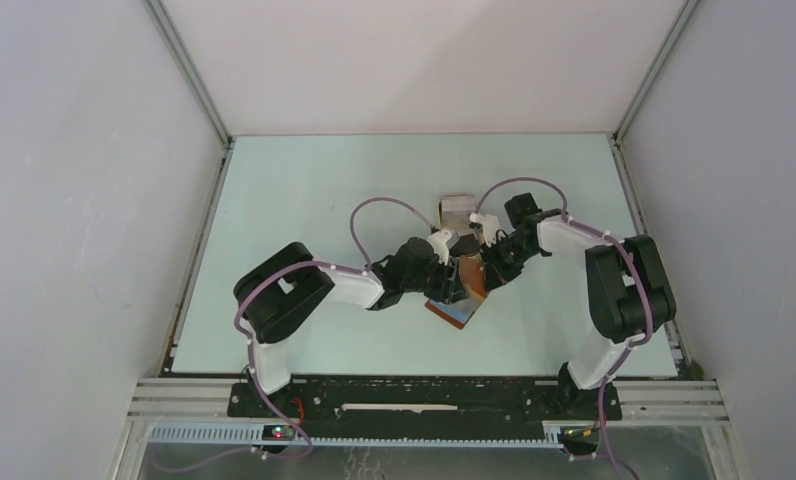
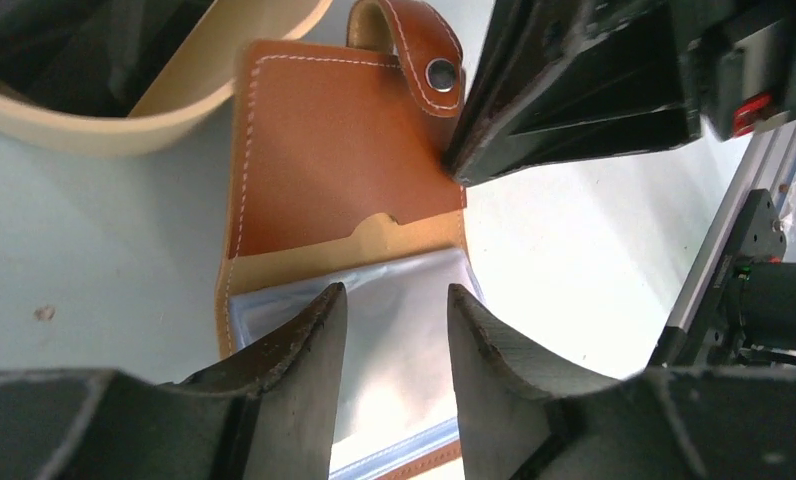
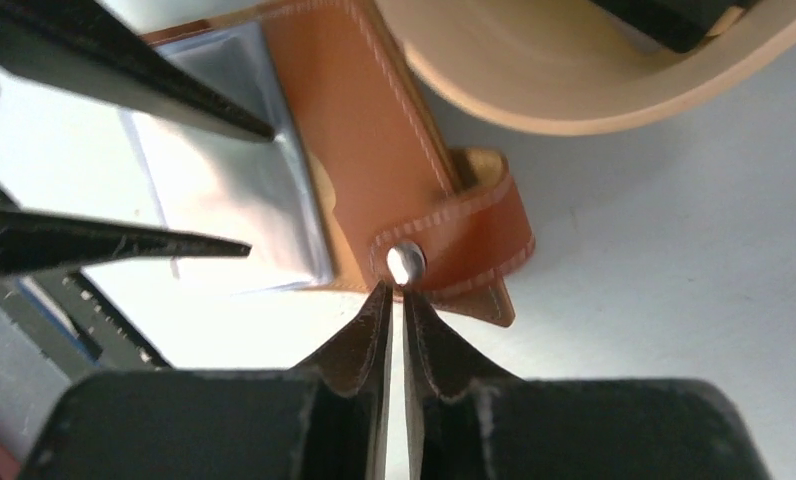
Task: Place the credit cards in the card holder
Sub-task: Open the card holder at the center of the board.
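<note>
Lying unfolded, the card holder (image 2: 334,150) runs roughly front-to-back, snap tab (image 2: 414,45) farthest; left jaws half-spread, right jaws barely parted.

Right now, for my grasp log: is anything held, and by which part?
Cannot tell: right gripper, fingers nearly together, meets the card holder at its snap strap; left gripper, fingers apart, sits over its clear sleeve.

Two arms fold inward from their bases, elbows bowed outward and wrists tipped downward, their grippers nearly nose to nose. The left arm (image 1: 304,290) presents the left gripper (image 2: 394,300) with its jaws partly spread and nothing pinched between them. The right arm (image 1: 624,285) noses in the right gripper (image 3: 395,292), with its jaws a bare sliver apart.
</note>
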{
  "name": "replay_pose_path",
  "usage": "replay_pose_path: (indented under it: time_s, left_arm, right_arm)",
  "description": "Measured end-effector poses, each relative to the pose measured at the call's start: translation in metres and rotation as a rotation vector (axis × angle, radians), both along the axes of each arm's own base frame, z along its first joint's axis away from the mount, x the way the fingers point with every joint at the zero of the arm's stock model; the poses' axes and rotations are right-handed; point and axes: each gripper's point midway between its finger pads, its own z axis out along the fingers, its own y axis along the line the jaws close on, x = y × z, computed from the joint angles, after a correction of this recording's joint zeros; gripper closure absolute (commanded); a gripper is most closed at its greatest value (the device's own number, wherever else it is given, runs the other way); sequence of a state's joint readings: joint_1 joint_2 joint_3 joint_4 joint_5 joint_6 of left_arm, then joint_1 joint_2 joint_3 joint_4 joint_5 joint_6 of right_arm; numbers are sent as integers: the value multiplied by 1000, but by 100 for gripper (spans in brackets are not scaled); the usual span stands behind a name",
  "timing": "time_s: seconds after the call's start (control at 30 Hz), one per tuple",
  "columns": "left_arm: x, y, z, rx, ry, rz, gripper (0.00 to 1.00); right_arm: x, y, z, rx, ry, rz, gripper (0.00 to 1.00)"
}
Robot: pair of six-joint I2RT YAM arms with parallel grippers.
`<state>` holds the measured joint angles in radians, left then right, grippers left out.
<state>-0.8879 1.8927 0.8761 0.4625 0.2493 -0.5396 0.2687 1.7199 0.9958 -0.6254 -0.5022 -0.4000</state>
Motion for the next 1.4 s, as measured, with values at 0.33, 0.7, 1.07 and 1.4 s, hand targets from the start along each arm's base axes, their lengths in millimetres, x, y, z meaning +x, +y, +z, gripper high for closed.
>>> replay_pose_path:
  time_s: [0.33, 0.7, 1.07, 1.4]
  left_arm:
    - [-9, 16, 29, -5, -29, 6, 50]
    - [-30, 43, 21, -23, -2, 47, 50]
    - [-41, 56, 18, -56, 20, 73, 50]
    - [-38, 51, 23, -85, 8, 76, 50]
  right_arm:
    - [-20, 35, 46, 211, -63, 169, 68]
    - [-38, 53, 45, 234, -64, 285, 51]
    - [-48, 60, 27, 102, -122, 372, 36]
    - [-43, 59, 7, 6, -135, 385, 34]
